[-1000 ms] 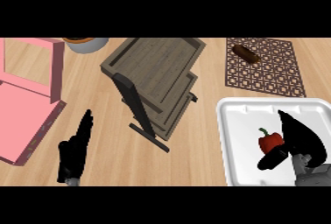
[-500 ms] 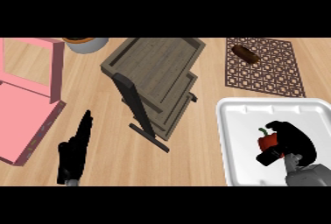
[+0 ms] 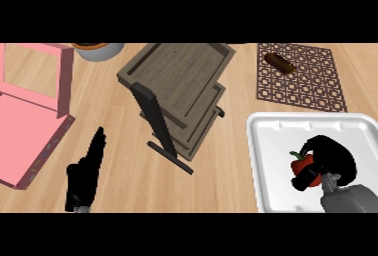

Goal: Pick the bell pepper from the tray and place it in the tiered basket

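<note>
A red bell pepper (image 3: 301, 164) with a green stem lies in the white tray (image 3: 275, 134) at the lower right. My right hand (image 3: 332, 160) is curled round the pepper from its right side and hides most of it. The grey wooden tiered basket (image 3: 181, 80) stands in the middle of the counter, its dark frame leaning toward me. My left hand (image 3: 85, 172) rests open at the lower left, fingers pointing up, far from the basket and tray.
An open pink box (image 3: 29, 125) lies at the left edge. A grey plant pot sits at the top left. A brown patterned mat (image 3: 299, 75) at the top right carries a small dark brown object (image 3: 280, 62).
My right hand went from straight fingers above the pepper to fingers curled round it. The pepper stays in the tray. The left hand has not moved.
</note>
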Robot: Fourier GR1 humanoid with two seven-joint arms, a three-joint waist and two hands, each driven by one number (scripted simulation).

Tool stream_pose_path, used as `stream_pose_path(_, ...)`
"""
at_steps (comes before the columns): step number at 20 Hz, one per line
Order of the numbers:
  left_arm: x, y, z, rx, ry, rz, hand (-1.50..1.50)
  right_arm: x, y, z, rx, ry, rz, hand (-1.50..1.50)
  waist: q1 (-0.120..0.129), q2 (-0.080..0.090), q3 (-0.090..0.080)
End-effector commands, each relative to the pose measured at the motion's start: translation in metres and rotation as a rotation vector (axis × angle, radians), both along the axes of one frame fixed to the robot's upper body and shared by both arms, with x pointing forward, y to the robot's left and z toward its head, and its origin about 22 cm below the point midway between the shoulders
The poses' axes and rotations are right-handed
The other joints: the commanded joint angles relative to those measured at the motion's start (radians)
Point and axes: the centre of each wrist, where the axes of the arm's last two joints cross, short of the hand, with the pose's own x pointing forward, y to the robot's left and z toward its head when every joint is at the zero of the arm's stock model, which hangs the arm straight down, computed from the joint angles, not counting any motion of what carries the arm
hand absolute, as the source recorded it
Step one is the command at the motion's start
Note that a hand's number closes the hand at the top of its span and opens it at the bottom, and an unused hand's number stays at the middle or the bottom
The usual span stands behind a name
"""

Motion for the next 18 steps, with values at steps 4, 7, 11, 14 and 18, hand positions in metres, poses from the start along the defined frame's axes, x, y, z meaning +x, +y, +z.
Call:
stream_pose_path(4,-0.012,0.014,-0.014,0.004,0.062,0.034,0.0,-0.047,0.097,0.057,0.02,-0.063,0.227,1.5,-0.019,0.0,0.0)
stream_pose_path(7,-0.004,0.018,-0.008,0.008,0.053,0.042,0.0,-0.08,0.124,0.092,0.053,-0.11,0.326,1.5,-0.035,-0.005,-0.002)
stream_pose_path(11,-0.012,0.01,-0.013,-0.012,0.06,0.042,0.0,-0.114,0.125,0.133,0.118,-0.225,0.244,1.5,-0.035,-0.003,0.0)
stream_pose_path(14,-0.009,0.012,-0.008,-0.015,0.073,0.033,0.0,-0.128,0.117,0.163,0.22,-0.382,0.187,1.5,-0.043,-0.005,-0.002)
stream_pose_path(18,-0.016,0.0,-0.014,0.003,0.079,0.048,0.0,-0.143,0.11,0.186,0.306,-0.57,0.122,1.5,-0.054,-0.01,-0.003)
